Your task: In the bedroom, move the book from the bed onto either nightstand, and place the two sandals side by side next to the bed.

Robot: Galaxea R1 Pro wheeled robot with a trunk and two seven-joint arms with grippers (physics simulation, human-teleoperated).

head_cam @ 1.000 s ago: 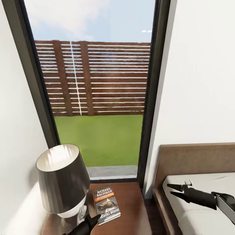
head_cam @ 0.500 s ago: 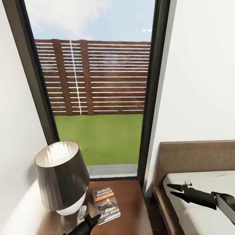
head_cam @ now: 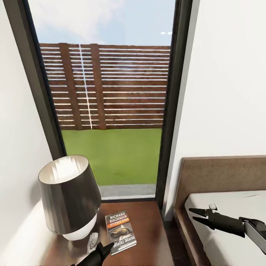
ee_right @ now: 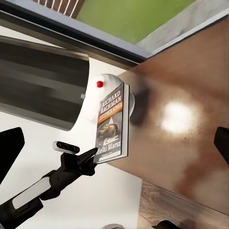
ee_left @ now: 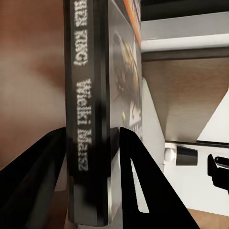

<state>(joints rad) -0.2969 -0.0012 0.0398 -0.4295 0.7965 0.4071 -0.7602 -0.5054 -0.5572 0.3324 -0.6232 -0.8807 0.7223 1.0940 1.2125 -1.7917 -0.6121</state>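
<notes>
The whole head view has slid a little since a moment ago: the lamp and the top of the bed sit a bit higher in the picture now, so the camera moved, not the things. The book and both grippers look the same as before.

The book is held up in the left gripper above the nightstand, just beside the lamp. Its cover says "RICHARD BACHMAN" in white, with an orange band under it and "Wielki Marsz" at the bottom (the small words on the orange band are too blurry to read). In the left wrist view the spine of the book says "Wielki Marsz" too.

The left gripper comes up from the bottom of the head view and holds the near edge of the book. In the left wrist view its two black fingers are spread apart, one on each side of the book's edge, gripping it between them.

The right gripper is held out over the grey mattress, pointing toward the nightstand. Its two thin fingers are apart and hold nothing.
</notes>
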